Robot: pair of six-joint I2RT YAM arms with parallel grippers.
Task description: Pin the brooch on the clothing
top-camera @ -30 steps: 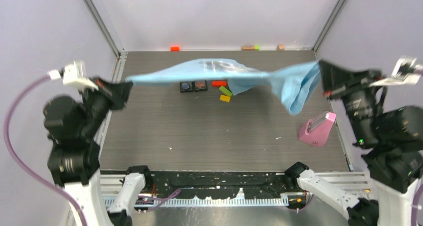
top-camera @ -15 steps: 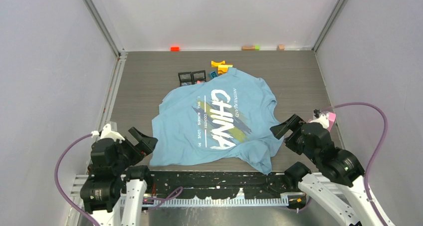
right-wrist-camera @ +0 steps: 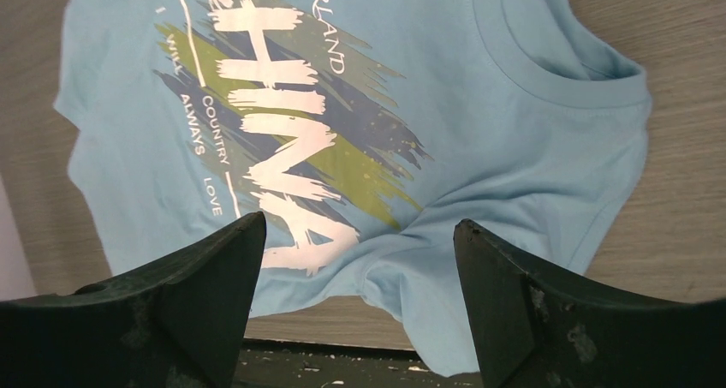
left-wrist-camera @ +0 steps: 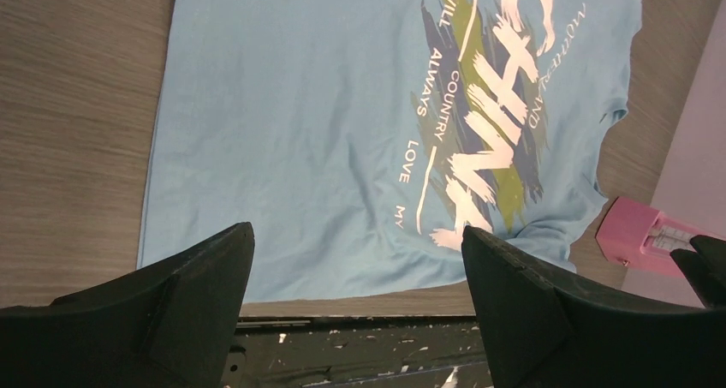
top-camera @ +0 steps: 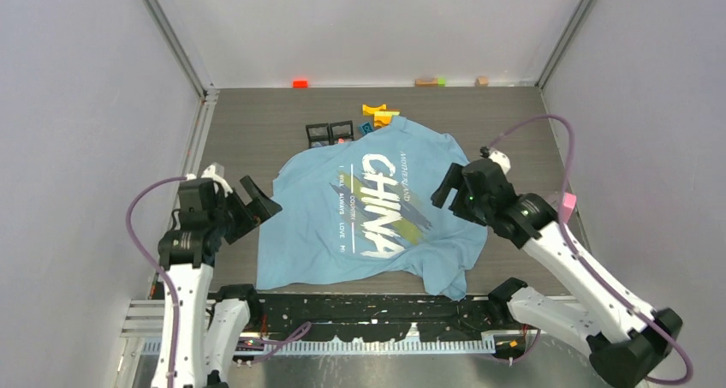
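The clothing [top-camera: 318, 225], a light blue T-shirt with white "CHINA" lettering, lies spread flat on the table, print up. It also fills the left wrist view [left-wrist-camera: 282, 105] and the right wrist view [right-wrist-camera: 505, 140]. My left gripper [top-camera: 257, 203] hovers open just off the shirt's left edge, with nothing between its fingers [left-wrist-camera: 355, 234]. My right gripper [top-camera: 448, 188] hangs open over the shirt's right side near the collar, also empty [right-wrist-camera: 360, 223]. A tiny pinkish speck [top-camera: 344, 139] in a small black box at the shirt's far edge may be the brooch; it is too small to tell.
Two small black boxes [top-camera: 318, 134] stand at the shirt's far edge, next to orange and yellow toy blocks [top-camera: 379, 114]. A pink box [left-wrist-camera: 642, 238] lies right of the shirt. More blocks [top-camera: 300, 83] line the back wall. Grey walls close in both sides.
A second ago both grippers were shut on the shirt, holding it stretched in the air. They let go; it now lies flat. Both arms have since lowered to its sides.
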